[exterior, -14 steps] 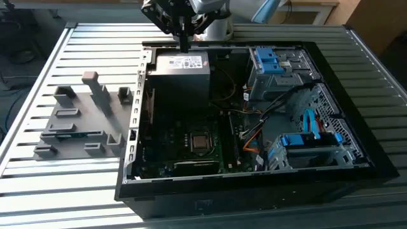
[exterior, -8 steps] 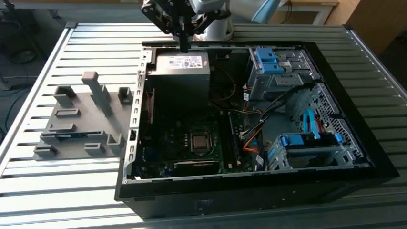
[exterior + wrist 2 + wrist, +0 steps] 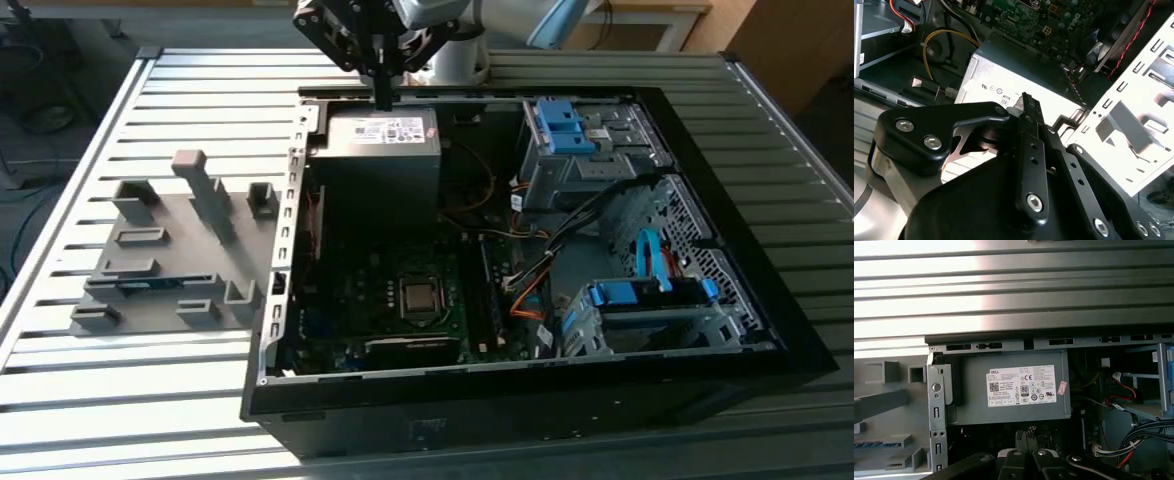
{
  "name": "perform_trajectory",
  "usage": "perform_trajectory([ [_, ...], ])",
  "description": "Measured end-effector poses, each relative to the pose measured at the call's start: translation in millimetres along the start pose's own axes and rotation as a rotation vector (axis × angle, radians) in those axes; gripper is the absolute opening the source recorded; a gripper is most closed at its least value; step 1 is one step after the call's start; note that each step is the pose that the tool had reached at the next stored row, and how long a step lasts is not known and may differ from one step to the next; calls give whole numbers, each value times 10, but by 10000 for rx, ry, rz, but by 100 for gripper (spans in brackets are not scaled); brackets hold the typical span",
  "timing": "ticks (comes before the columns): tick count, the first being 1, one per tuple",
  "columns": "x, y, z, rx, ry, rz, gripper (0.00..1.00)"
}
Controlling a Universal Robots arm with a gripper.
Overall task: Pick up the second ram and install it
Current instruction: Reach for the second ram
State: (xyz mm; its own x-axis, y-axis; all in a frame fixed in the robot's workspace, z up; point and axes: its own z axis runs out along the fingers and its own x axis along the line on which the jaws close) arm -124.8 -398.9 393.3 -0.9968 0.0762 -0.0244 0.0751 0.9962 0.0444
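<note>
The second ram (image 3: 150,284) is a thin blue stick lying in a slot of the grey holder tray (image 3: 134,262) on the exterior view's left, beside the open computer case (image 3: 534,385). Its blue edge (image 3: 871,445) also shows in the first wrist view. My gripper (image 3: 384,98) hangs over the far end of the case, just above the grey power supply (image 3: 380,150), well away from the stick. Its black fingers (image 3: 1026,102) are pressed together with nothing between them, and in the first wrist view my gripper (image 3: 1026,437) points down at the power supply (image 3: 1014,385).
Inside the case lie the motherboard (image 3: 400,335) with its processor socket (image 3: 420,297), loose cables (image 3: 534,270) and blue drive brackets (image 3: 574,125). The case's metal side wall (image 3: 287,250) stands between the tray and the motherboard. A ribbed metal table (image 3: 80,400) carries everything.
</note>
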Motion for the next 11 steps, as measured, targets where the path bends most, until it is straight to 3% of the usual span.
perform_trajectory([
  [3,63,-5,-1,0,0,0,11],
  [11,82,-6,-2,0,0,0,11],
])
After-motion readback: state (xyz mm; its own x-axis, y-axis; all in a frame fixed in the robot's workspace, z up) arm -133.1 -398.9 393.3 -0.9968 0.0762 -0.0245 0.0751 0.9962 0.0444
